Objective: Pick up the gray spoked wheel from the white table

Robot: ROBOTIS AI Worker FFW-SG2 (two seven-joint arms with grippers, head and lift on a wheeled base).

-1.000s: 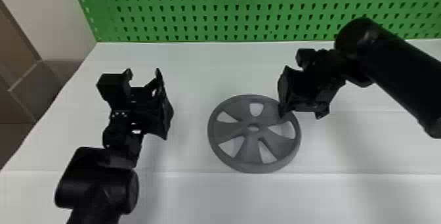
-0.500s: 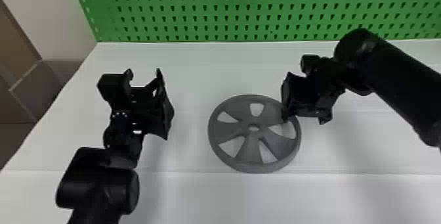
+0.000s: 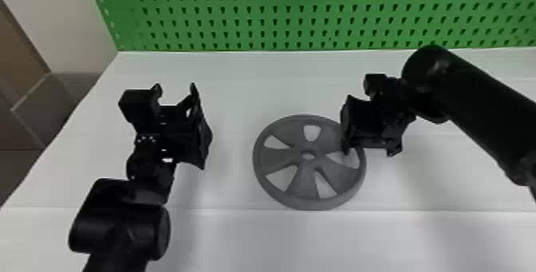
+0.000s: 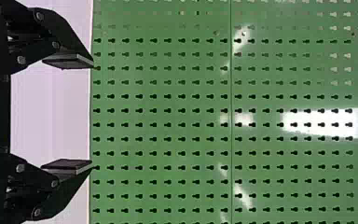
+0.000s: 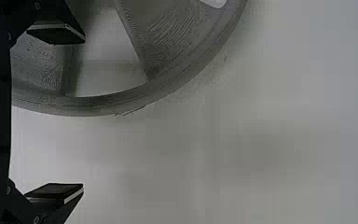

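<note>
The gray spoked wheel (image 3: 307, 189) lies flat on the white table (image 3: 239, 235), around the middle of the head view. My right gripper (image 3: 367, 149) is over the wheel's right edge, its fingers apart. In the right wrist view my right gripper (image 5: 84, 114) is open; one finger overlaps the wheel (image 5: 177, 46) near an opening between spokes, the other is beyond the rim over bare table. Whether it touches the wheel I cannot tell. My left gripper (image 3: 175, 87) stands open left of the wheel; in the left wrist view the left gripper (image 4: 92, 115) holds nothing.
A green perforated board (image 3: 279, 12) rises along the table's back edge and also faces the left wrist camera. Bare table lies between the left gripper and the wheel, and in front of the wheel. Brown and grey surfaces are beyond the table's left edge.
My right gripper has shifted slightly down and to the right in the head view, with its forearm lower. The left arm and the wheel have stayed put.
</note>
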